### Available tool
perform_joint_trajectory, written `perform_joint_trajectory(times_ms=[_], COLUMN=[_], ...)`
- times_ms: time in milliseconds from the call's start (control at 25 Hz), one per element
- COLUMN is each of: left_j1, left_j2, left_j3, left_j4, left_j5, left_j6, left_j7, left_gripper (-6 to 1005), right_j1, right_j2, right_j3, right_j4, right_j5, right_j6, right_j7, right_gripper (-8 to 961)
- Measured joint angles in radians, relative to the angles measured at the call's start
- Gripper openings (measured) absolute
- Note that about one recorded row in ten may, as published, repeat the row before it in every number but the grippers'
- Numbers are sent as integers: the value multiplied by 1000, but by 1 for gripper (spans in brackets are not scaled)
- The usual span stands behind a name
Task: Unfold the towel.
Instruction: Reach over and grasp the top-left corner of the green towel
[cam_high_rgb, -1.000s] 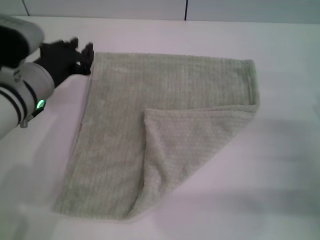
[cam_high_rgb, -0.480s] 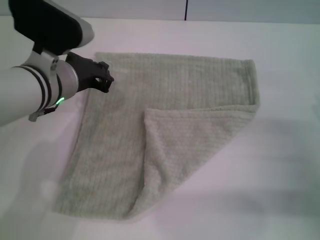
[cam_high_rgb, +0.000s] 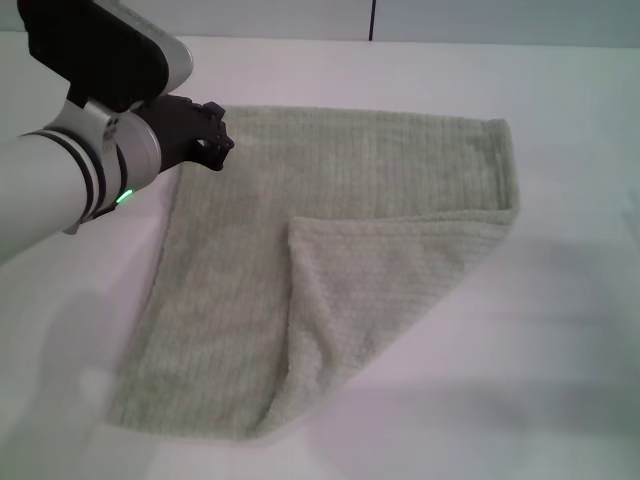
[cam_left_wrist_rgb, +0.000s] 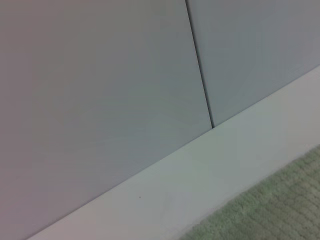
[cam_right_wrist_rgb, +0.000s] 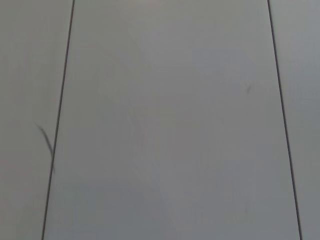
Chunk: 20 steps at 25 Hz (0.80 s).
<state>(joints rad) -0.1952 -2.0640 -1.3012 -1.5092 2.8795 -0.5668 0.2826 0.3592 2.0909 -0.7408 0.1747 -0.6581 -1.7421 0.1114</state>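
Note:
The towel (cam_high_rgb: 250, 250) lies flat on the white table (cam_high_rgb: 560, 330), pale sage green with fine ribs. Its near right corner is folded over onto the middle as a triangular flap (cam_high_rgb: 370, 290). My left gripper (cam_high_rgb: 208, 140) hovers over the towel's far left corner, black, at the end of the white arm. The left wrist view shows a strip of the towel (cam_left_wrist_rgb: 270, 210) and the table's far edge. My right gripper is out of view; the right wrist view shows only grey wall panels.
A grey panelled wall (cam_high_rgb: 480, 20) stands behind the table's far edge. White tabletop extends to the right of the towel and in front of it.
My left arm has moved a little further in over the towel's far left corner. The towel has not moved.

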Motion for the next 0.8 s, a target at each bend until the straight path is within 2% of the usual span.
perform_joint_trajectory(times_ms=[200,320,440,640,680,800], left_j1=[5,13,12,-54,-93,-117], left_j2=[1,-2,-3,-3,-3,-2], left_j3=[10,27,30,-25,-50,-61], left_j4=[11,18,26,45,58,64], left_j5=[6,7,6,6,5,4], left_j6=[23,25,18,-127,-217,-276], left_j7=[19,96,84,-45,-73,-83], left_gripper=[-2,-2,-2,-2,-2,-2], right_j1=[0,1,0,1,6,12], right_j2=[0,0,0,0,0,0], right_j3=[0,0,0,0,0,0], right_j4=[8,9,9,10,11,11], right_j5=[0,0,-2,-27,-29,-33], right_j6=[-18,-20,-22,-42,-48,-49], right_j7=[0,-2,-2,-1,-1,-1], right_gripper=[832,832,832,831,831,832])
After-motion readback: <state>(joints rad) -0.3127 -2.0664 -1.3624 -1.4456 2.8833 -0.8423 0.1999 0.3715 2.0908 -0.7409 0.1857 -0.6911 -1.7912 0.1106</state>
